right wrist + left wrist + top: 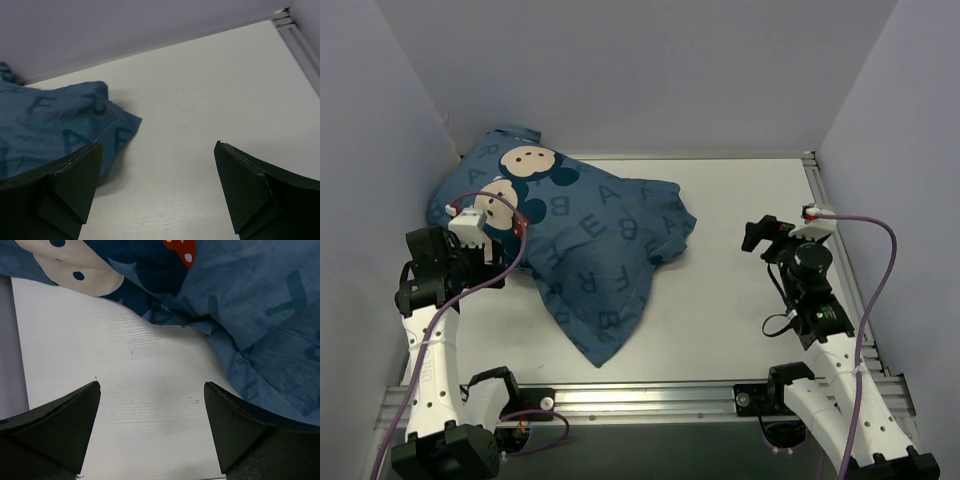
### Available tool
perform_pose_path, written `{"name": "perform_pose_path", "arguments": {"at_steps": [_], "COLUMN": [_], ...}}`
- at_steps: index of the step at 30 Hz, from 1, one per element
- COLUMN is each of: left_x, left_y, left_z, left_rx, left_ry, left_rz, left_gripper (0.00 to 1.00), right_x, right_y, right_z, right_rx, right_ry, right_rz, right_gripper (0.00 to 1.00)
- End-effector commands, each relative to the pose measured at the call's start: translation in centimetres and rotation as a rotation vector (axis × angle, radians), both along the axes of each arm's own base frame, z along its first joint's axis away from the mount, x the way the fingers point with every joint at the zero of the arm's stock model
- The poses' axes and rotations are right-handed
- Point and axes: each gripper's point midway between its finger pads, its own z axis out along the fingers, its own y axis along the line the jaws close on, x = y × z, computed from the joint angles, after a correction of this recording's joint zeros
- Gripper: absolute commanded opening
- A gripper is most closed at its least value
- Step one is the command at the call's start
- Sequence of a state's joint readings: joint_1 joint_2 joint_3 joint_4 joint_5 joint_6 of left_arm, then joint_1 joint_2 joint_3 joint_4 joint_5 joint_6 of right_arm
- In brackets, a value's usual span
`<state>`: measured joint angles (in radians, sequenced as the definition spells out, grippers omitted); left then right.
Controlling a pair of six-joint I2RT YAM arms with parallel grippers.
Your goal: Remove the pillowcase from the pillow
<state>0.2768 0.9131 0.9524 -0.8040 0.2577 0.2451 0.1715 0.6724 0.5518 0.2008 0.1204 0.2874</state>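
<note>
The dark blue pillowcase [590,240], printed with letters and mouse faces, lies bulging at the left and middle of the white table [740,200]. A flat loose end points toward the front. The pillow is hidden inside it. My left gripper [500,262] is open and empty at the pillowcase's left edge. In the left wrist view the gripper [152,390] hovers over bare table, with the fabric [260,315] ahead and beside the right finger. My right gripper [757,235] is open and empty, apart from the cloth. The right wrist view shows this gripper [157,147] with the pillowcase corner [45,125] at left.
Grey enclosure walls close in the left, back and right sides. A metal rail [835,230] runs along the table's right edge. Another rail [650,398] runs along the front by the arm bases.
</note>
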Motion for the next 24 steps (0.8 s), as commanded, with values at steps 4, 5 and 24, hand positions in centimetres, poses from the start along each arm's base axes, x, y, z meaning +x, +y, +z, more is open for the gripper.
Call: {"name": "perform_pose_path", "arguments": {"at_steps": [4,5,24], "left_x": [0.6,0.6,0.4], "left_y": [-0.4,-0.5,0.8], "left_z": [2.0,2.0,2.2], "left_rx": [0.001,0.003,0.068], "left_ry": [-0.073,-0.074,-0.061], "left_rz": [-0.041,-0.05,-0.042], "left_gripper": [0.94,0.94,0.94], "right_x": [2.6,3.1,-0.1], "right_y": [9.2,10.0,34.7], "right_z": [5.4,5.3,-7.9], "right_rx": [0.12,0.117,-0.527], "right_ry": [0.011,0.045,0.482], "right_rz": [0.423,0.427,0.678], "right_gripper": [0.94,0.94,1.0]}}
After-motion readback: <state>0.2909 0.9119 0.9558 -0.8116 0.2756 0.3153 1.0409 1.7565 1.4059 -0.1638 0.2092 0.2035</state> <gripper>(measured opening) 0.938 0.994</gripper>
